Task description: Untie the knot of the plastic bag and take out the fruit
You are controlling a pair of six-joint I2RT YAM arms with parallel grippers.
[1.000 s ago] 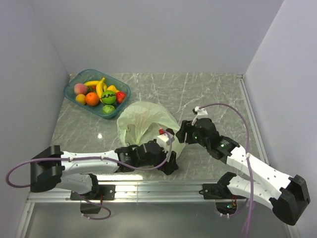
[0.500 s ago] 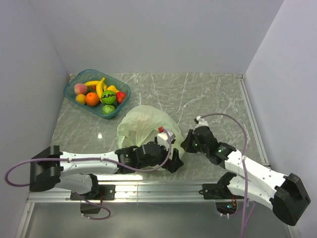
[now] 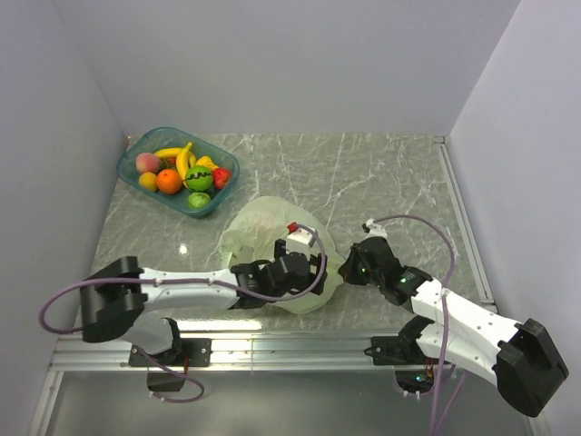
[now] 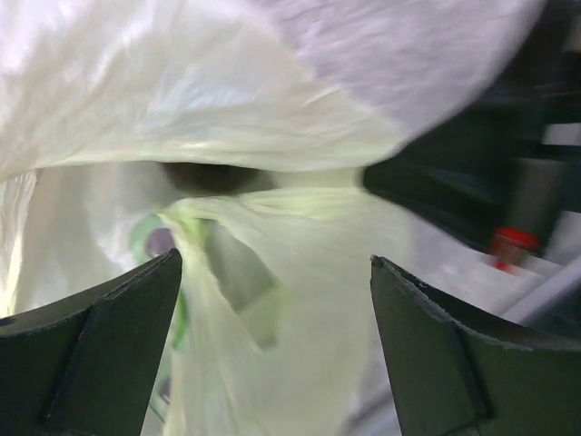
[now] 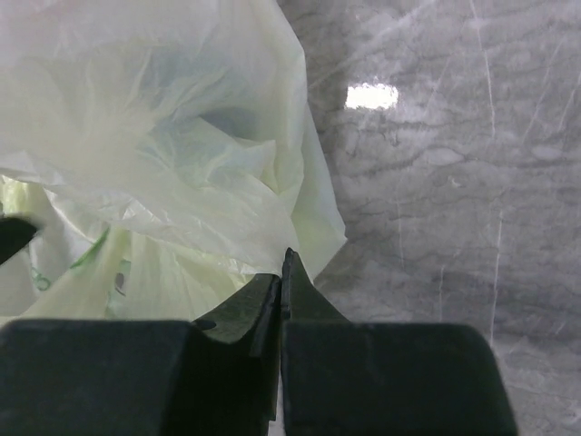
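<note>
Left wrist view: the left hand (image 4: 274,263) is released, its fingers wide apart with a loose, blurred fold of the bag (image 4: 300,300) between them and nothing gripped. In the right wrist view the right hand (image 5: 283,272) is clenched, the fingertips meeting on the bag's thin edge just above the desk (image 5: 436,182), so it seems to be grasping the film there.

A second ago the left arm lay along the near edge, beside the bag. It has since moved a little forward, and its hand now sits on the bag's right side, close to the right hand. Meanwhile the right arm has dropped and drawn back toward its base, taking that edge along. The bag has slid nearer the arms and looks flatter and more stretched. I read this as one hand holding the film taut while the other comes in for a fresh hold. No fruit has come out.

The bag lies mid-desk, well apart from the tray (image 3: 124,169) in the far left corner. I cannot pick out the knot: from above the arms cover that part, and in the wrist views it is lost in folds and blur. A dark hollow and green print show through the film, but no fruit can be made out inside.
</note>
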